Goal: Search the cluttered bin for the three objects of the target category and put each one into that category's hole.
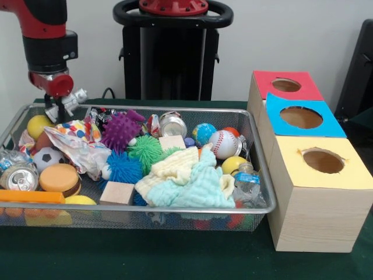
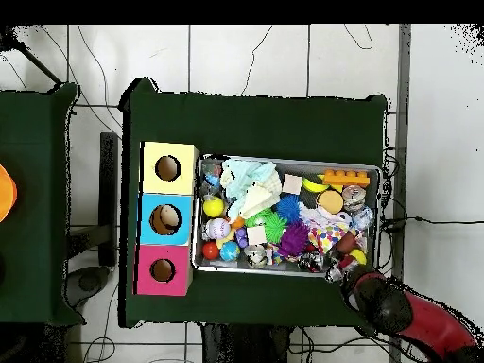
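Presently the claw [image 1: 60, 109] hangs over the far corner of the wire bin [image 1: 175, 210], beside a yellow ball [image 1: 37, 125]; whether it is open or holds anything cannot be told. Toys crowd the bin to every rim. Past the bin's opposite end, well apart from the claw, stand the red [image 1: 285, 86], blue [image 1: 301, 117] and yellow [image 1: 322, 160] holes, with bare green bench [image 1: 145, 256] along the bin's near edge.

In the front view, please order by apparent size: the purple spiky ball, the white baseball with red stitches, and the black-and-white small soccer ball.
1. Purple spiky ball, largest.
2. White baseball with red stitches.
3. Black-and-white small soccer ball, partly hidden by the crumpled wrapper, so its rank against the baseball is unsure.
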You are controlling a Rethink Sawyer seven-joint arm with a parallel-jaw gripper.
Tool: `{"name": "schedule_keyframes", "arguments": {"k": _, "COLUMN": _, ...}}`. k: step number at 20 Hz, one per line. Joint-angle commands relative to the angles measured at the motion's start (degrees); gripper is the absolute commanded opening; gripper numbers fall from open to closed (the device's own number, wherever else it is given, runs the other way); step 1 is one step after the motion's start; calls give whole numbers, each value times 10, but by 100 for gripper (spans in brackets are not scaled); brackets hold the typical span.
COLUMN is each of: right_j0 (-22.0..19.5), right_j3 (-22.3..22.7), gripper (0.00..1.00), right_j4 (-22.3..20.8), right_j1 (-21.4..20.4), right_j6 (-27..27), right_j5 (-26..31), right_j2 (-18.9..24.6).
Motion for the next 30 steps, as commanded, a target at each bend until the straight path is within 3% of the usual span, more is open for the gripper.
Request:
{"name": "schedule_keyframes", "arguments": {"k": 1, "right_j0": -45, "right_j3": -26, "gripper": 100, "right_j4": -23, "right_j1": -55, "right_j6": -178, "right_j5": 116, "right_j2": 102}}
{"name": "schedule_keyframes", "arguments": {"k": 5, "right_j0": -64, "right_j3": 2, "gripper": 100, "right_j4": -37, "right_j1": -106, "right_j6": -184, "right_j5": 129, "right_j2": 110}}
{"name": "schedule_keyframes", "arguments": {"k": 8, "right_j0": -85, "right_j3": 51, "gripper": 100, "right_j4": -33, "right_j1": -159, "right_j6": -183, "right_j5": 133, "right_j2": 124}}
{"name": "schedule_keyframes", "arguments": {"k": 11, "right_j0": -99, "right_j3": 78, "gripper": 100, "right_j4": -41, "right_j1": -173, "right_j6": -170, "right_j5": 121, "right_j2": 133}}
{"name": "schedule_keyframes", "arguments": {"k": 13, "right_j0": -80, "right_j3": 77, "gripper": 100, "right_j4": -56, "right_j1": -160, "right_j6": -140, "right_j5": 103, "right_j2": 124}}
{"name": "schedule_keyframes", "arguments": {"k": 14, "right_j0": -41, "right_j3": 58, "gripper": 100, "right_j4": -65, "right_j1": -141, "right_j6": -107, "right_j5": 98, "right_j2": 111}}
{"name": "schedule_keyframes", "arguments": {"k": 17, "right_j0": -16, "right_j3": 44, "gripper": 100, "right_j4": -68, "right_j1": -127, "right_j6": -80, "right_j5": 95, "right_j2": 104}}
{"name": "schedule_keyframes", "arguments": {"k": 20, "right_j0": 1, "right_j3": 29, "gripper": 100, "right_j4": -43, "right_j1": -84, "right_j6": -42, "right_j5": 115, "right_j2": 94}}
{"name": "schedule_keyframes", "arguments": {"k": 24, "right_j0": 36, "right_j3": 34, "gripper": 100, "right_j4": -23, "right_j1": -57, "right_j6": 26, "right_j5": 92, "right_j2": 54}}
{"name": "schedule_keyframes", "arguments": {"k": 27, "right_j0": 42, "right_j3": 26, "gripper": 100, "right_j4": -14, "right_j1": -34, "right_j6": 42, "right_j5": 70, "right_j2": 47}}
{"name": "schedule_keyframes", "arguments": {"k": 30, "right_j0": 21, "right_j3": 15, "gripper": 100, "right_j4": -14, "right_j1": 1, "right_j6": 39, "right_j5": 39, "right_j2": 49}}
